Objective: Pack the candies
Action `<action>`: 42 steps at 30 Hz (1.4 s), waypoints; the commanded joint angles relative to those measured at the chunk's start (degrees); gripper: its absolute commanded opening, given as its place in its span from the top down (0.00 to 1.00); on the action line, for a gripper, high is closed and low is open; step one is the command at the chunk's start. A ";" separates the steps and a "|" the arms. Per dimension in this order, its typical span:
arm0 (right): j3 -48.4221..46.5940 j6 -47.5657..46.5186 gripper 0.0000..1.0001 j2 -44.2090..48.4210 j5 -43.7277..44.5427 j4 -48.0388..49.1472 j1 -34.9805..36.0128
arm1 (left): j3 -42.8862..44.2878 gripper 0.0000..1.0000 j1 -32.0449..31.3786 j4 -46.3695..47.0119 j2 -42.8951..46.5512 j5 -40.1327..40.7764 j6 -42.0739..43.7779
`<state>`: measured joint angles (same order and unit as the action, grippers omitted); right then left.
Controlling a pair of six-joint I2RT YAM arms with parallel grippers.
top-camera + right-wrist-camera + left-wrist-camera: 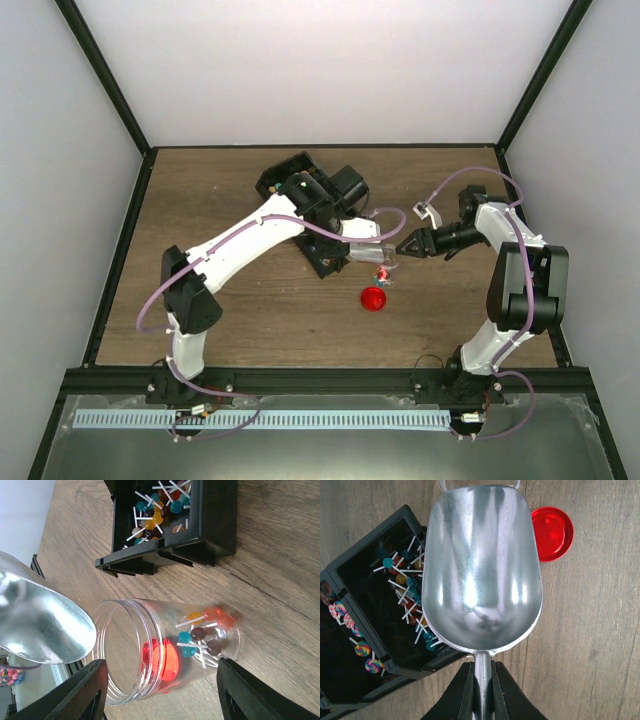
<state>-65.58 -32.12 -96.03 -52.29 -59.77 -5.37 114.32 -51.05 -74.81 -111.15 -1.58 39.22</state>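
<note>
From the near left corner of the brown wooden counter [250, 330] the left arm reaches toward the middle, and the left end effector [483, 697] is clamped on the thin handle of a silvery metal scoop [480, 570]. Left of the scoop in the left wrist view, a black plastic compartment tray [370, 540] stands toward the far edge of the counter, about midway along it; one compartment holds the candies [407, 582], small ball lollipops in blue, orange, red and brown on white sticks, and the next holds swirled pink-and-blue lollipops [362, 648]. A round red plastic lid [373, 298] lies flat near the middle of the counter, on the near side of the scoop. Just beside the scoop's lip a clear plastic jar [125, 630] stands upright, mouth up, with more of the candies gathered at its bottom end. The right arm comes from the near right corner, and the fingers [90, 690] of the right end effector [160, 682] stand wide apart on either side of the jar; I cannot tell whether they press on it.
</note>
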 commanded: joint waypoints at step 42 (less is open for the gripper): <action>-16.77 22.00 0.58 -14.34 2.64 20.02 15.19 | -5.36 0.96 5.62 -6.14 -5.27 19.99 -19.02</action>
<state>-79.90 -11.86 -108.81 -49.63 -40.86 8.84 107.61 -43.97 -78.11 -115.42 11.88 18.94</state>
